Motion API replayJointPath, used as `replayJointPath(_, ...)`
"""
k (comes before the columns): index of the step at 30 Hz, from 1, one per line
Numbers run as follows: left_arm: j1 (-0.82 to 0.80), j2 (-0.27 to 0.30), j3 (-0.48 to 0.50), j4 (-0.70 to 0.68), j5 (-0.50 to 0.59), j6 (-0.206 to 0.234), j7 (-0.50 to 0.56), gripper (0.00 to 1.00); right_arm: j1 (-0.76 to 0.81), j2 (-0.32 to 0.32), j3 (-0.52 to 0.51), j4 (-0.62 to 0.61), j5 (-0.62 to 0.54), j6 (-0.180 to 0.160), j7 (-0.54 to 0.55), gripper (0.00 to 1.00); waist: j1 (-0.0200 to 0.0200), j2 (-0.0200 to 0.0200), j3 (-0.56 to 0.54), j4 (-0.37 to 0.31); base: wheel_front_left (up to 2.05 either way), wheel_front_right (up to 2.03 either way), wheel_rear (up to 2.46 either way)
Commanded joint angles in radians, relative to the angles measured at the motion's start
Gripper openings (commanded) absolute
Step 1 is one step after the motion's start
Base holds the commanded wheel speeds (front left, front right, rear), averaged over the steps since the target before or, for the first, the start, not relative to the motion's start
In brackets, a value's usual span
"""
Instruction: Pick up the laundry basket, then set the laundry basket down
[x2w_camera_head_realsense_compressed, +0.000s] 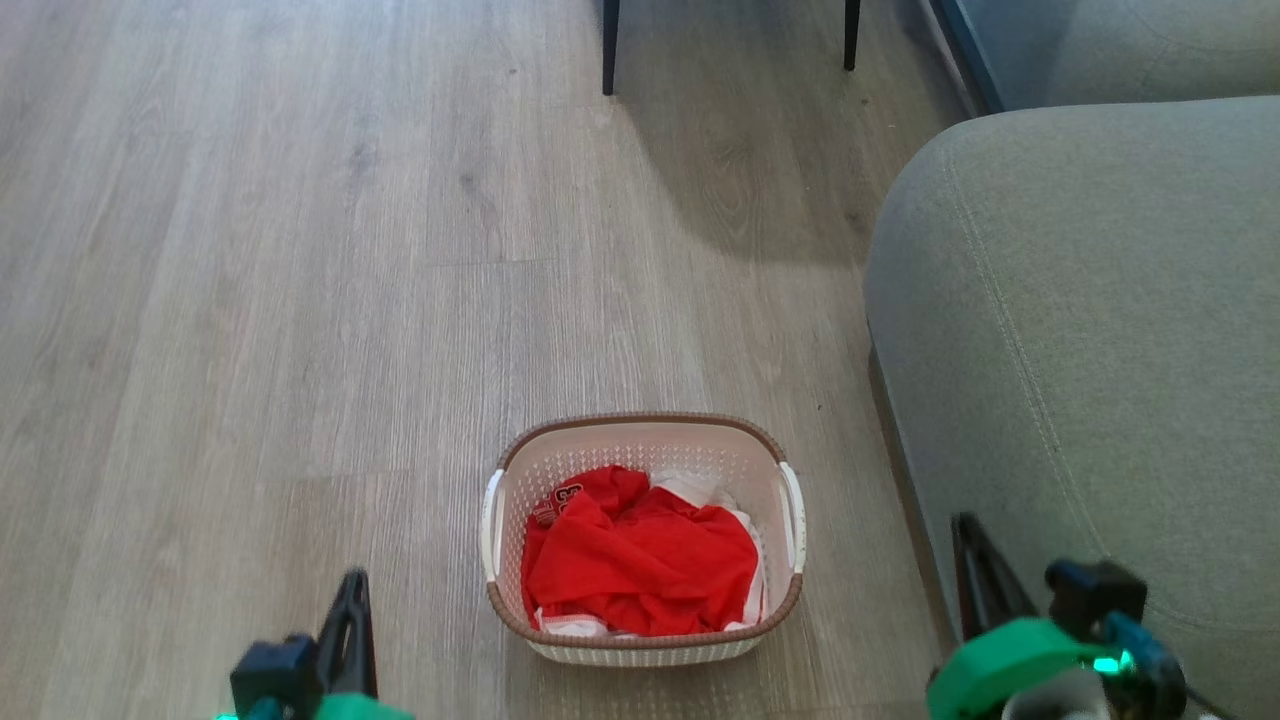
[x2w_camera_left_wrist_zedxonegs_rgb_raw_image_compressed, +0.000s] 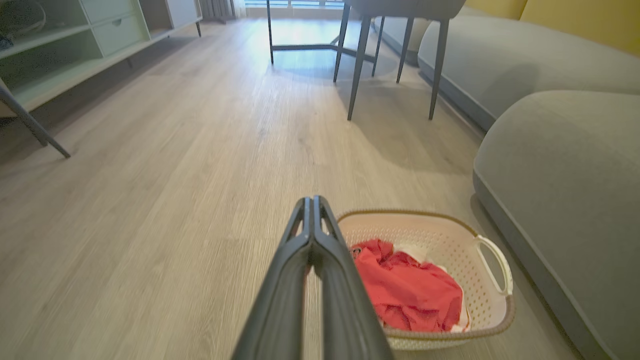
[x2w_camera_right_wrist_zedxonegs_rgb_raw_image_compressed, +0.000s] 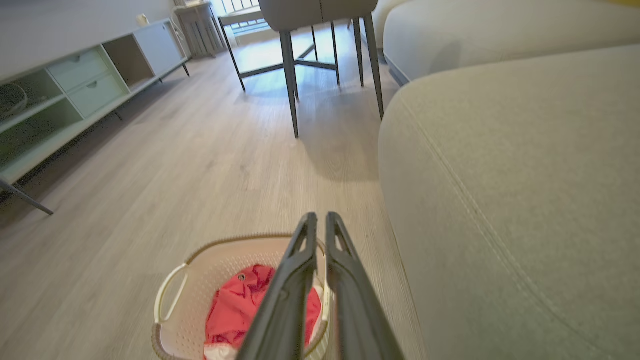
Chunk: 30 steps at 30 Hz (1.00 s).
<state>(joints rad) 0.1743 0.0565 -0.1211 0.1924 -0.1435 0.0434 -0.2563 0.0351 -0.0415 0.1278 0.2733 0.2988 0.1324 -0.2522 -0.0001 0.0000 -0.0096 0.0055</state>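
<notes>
The laundry basket (x2w_camera_head_realsense_compressed: 640, 448) stands on the wood floor, cream-white and perforated, with a brown rim and white side handles. A red garment (x2w_camera_head_realsense_compressed: 640, 560) lies crumpled in it over some white cloth. My left gripper (x2w_camera_head_realsense_compressed: 352, 590) hangs to the basket's left, apart from it; in the left wrist view the left gripper (x2w_camera_left_wrist_zedxonegs_rgb_raw_image_compressed: 312, 201) has its fingers pressed together and holds nothing, with the basket (x2w_camera_left_wrist_zedxonegs_rgb_raw_image_compressed: 420, 231) just to its right. My right gripper (x2w_camera_head_realsense_compressed: 968, 535) is to the basket's right, by the sofa. The right gripper (x2w_camera_right_wrist_zedxonegs_rgb_raw_image_compressed: 320, 218) is shut and empty.
A grey sofa (x2w_camera_head_realsense_compressed: 1080, 350) stands close on the basket's right side. Dark chair legs (x2w_camera_head_realsense_compressed: 608, 45) stand farther ahead on the floor. A pale green low cabinet (x2w_camera_left_wrist_zedxonegs_rgb_raw_image_compressed: 75, 45) runs along the far left wall. Open wood floor (x2w_camera_head_realsense_compressed: 250, 300) lies to the left.
</notes>
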Motion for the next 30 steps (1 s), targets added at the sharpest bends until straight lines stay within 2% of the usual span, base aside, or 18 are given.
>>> replayJointPath(1,-0.001,0.000,0.001,0.000,-0.013,-0.001,0.002,0.00,0.000,0.000,-0.001,-0.001,0.012,0.000,0.002,0.00,0.0001,0.0000,0.000,0.000,0.00,0.00,0.00)
replayJointPath(30,-0.065,0.010,0.039,0.015,-0.354,-0.040,0.074,0.00,-0.031,-0.018,-0.034,-0.007,0.323,0.000,0.068,0.00,0.0001,0.0000,0.003,-0.001,0.00,0.00,0.00)
